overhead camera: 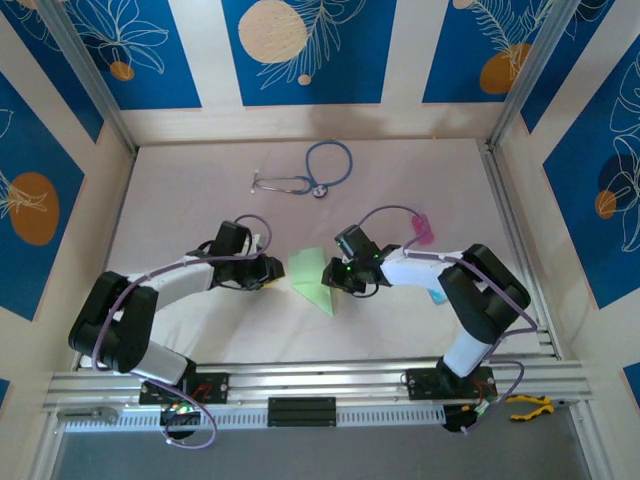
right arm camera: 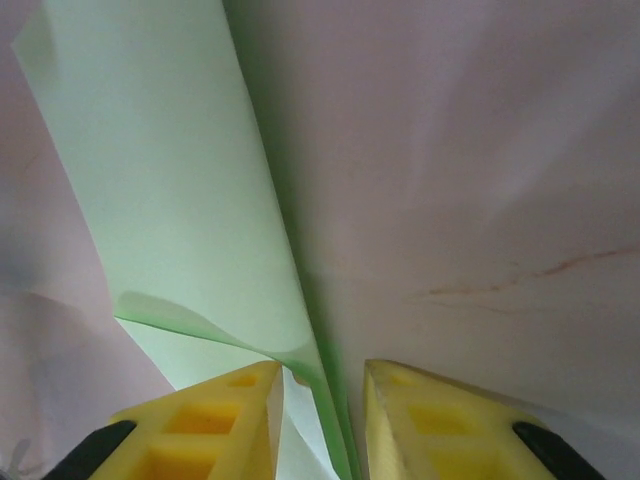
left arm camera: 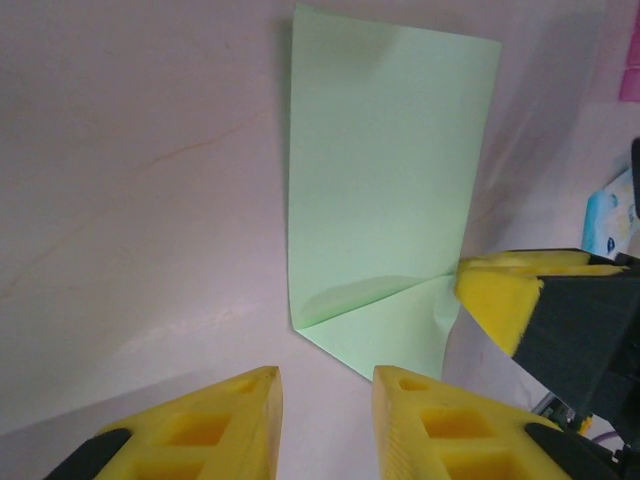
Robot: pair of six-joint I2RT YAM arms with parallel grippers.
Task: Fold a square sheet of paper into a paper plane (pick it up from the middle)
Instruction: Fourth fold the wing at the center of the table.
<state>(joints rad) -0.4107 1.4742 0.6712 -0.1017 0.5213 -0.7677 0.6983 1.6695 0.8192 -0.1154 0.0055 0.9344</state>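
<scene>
The square sheet of paper (overhead camera: 310, 278) lies mid-tabletop (overhead camera: 200, 200) between the two arms. It looks to be at an early stage: folded to an oblong with one corner flap creased at an end, and no pointed nose or wings. The left gripper (left arm camera: 325, 385), just left of it, has its jaws apart and empty. The right gripper (right arm camera: 322, 372) is also parted, with the sheet's raised edge running between its fingers unclamped. Most folds seem left to do.
</scene>
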